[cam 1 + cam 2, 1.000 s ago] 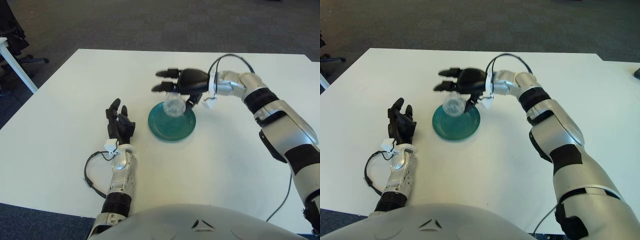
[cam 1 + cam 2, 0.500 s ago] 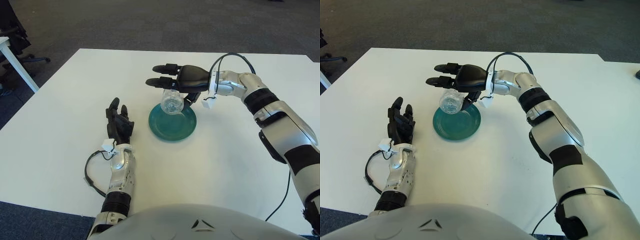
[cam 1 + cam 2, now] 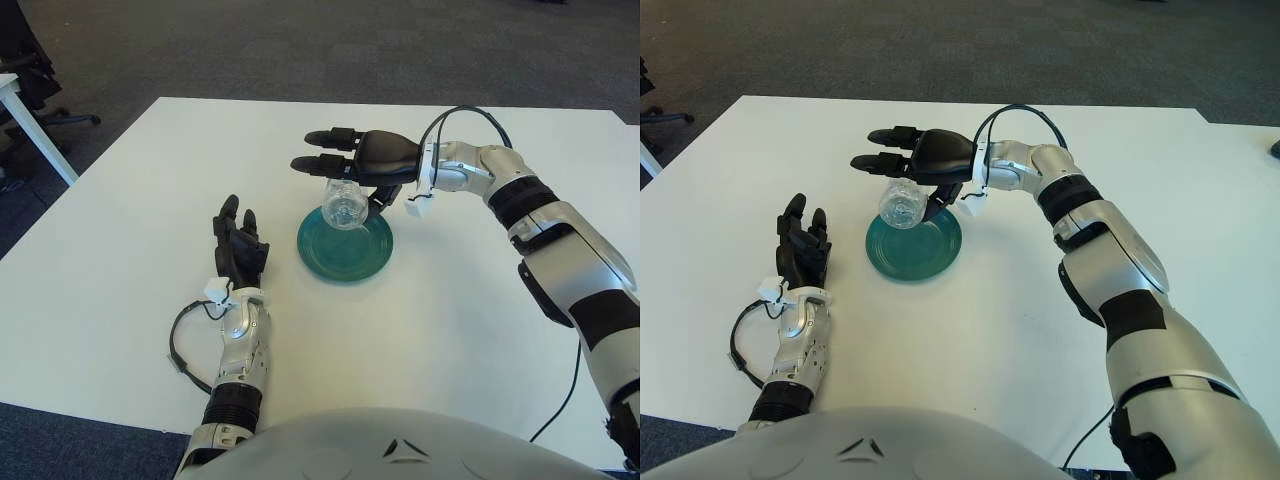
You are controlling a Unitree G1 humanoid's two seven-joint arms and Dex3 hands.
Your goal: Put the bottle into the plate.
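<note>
bottle [image 3: 345,204] clear plastic, likely light, slick, crushable; best held round the body | lies over plate [image 3: 344,243] at its 12 o'clock edge | right hand [image 3: 352,166] above it, fingers extended, holding it; a second ago likewise | left hand [image 3: 238,247] relaxed at plate's 9 o'clock on counter [image 3: 120,230], unchanged

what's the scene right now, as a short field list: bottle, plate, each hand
bottle: clear plastic bottle, over the far part of the plate, under the right hand; contact with the plate cannot be told
plate: teal plate on the white table
right hand: above the bottle, fingers extended leftward, holding it between thumb and fingers
left hand: left of the plate, fingers relaxed, holding nothing
</note>
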